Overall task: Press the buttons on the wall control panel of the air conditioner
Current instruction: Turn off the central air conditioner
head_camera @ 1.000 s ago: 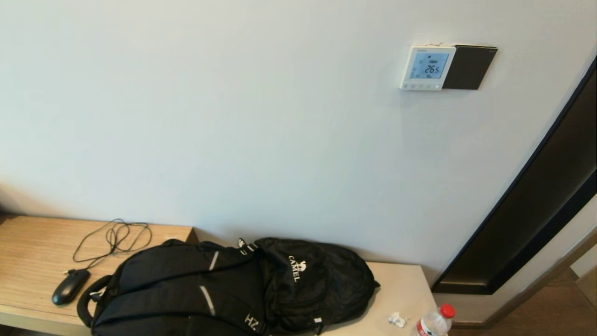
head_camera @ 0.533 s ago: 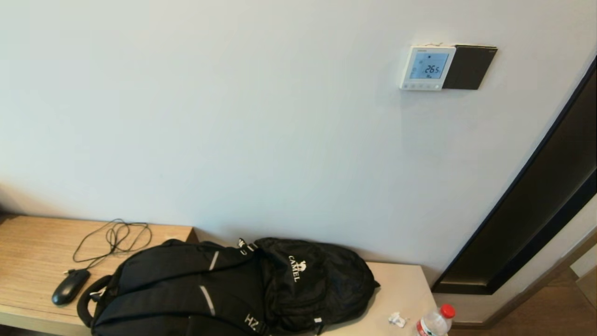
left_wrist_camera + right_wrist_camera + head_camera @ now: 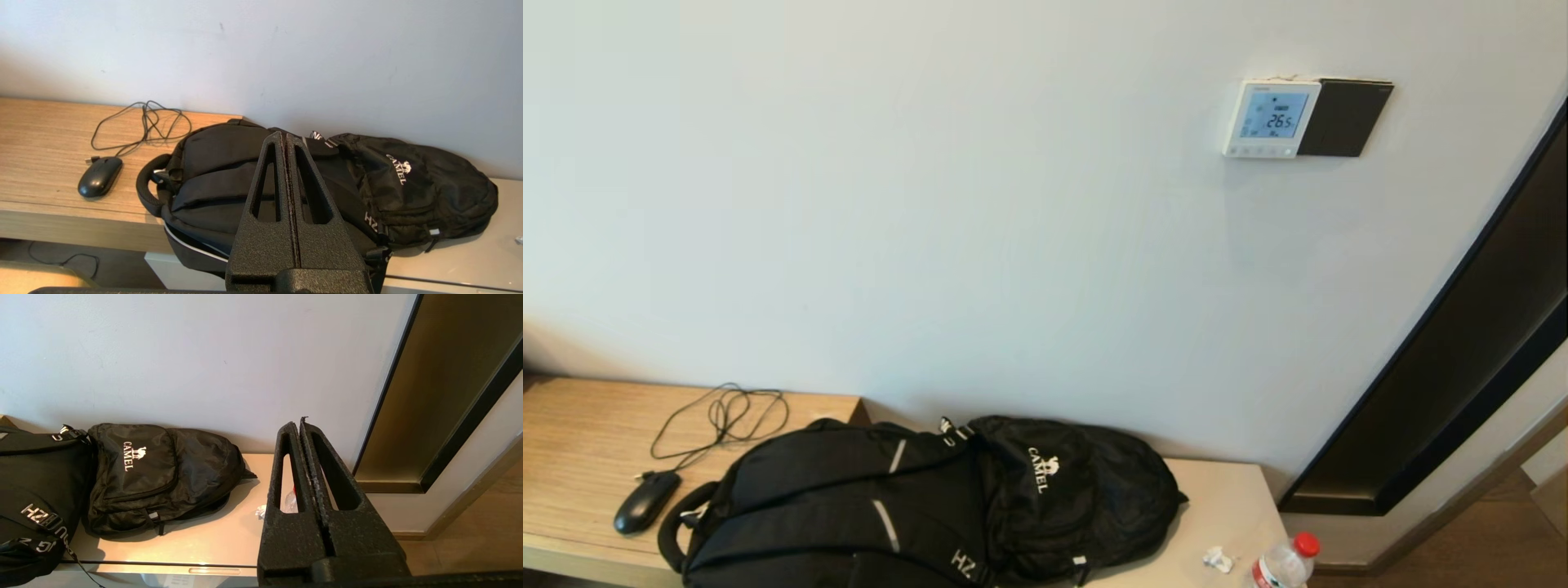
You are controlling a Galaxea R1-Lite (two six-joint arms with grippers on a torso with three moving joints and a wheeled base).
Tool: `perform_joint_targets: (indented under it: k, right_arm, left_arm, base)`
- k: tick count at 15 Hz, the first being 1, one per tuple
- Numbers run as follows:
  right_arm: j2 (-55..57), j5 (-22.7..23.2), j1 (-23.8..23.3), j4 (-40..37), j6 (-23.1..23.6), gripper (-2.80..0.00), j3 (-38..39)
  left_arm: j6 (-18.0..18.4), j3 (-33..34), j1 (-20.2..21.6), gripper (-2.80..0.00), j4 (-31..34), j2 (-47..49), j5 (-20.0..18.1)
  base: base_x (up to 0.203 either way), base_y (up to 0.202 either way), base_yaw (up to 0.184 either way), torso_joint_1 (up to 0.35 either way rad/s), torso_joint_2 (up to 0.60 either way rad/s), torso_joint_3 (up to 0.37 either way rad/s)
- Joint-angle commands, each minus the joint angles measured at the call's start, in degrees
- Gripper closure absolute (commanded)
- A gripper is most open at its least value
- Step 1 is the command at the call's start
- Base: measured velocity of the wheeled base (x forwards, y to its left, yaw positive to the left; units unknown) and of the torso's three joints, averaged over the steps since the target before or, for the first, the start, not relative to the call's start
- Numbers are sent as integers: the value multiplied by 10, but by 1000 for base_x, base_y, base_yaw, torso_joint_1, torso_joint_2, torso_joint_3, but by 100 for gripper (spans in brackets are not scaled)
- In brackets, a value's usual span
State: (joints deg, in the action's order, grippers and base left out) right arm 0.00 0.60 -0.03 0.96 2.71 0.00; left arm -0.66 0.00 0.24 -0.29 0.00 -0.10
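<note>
Lining the white wall (image 3: pixel 931 204): wooden bench (image 3: pixel 572 425), black backpack (image 3: pixel 915 506).

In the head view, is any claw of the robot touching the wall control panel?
No, the wall control panel hangs alone high on the wall beside a black plate, and neither claw shows in that view.

white panel (image 3: pixel 1272 118), black backpack (image 3: pixel 931 506), red-capped bottle (image 3: pixel 1282 563)
</note>
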Motion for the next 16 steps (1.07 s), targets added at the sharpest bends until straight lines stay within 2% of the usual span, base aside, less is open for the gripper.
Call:
perform_joint_targets:
  k: [1,16]
  right_arm:
    - [3,0,-1,0,-3,0,1]
    - [1,0,-1,0,-2,0,0]
  left_arm:
    - [0,0,0,0,0,-1,0]
    - [0,0,0,0,0,0,0]
  base:
    - [0,0,0,0,0,0]
    - [0,0,0,0,0,0]
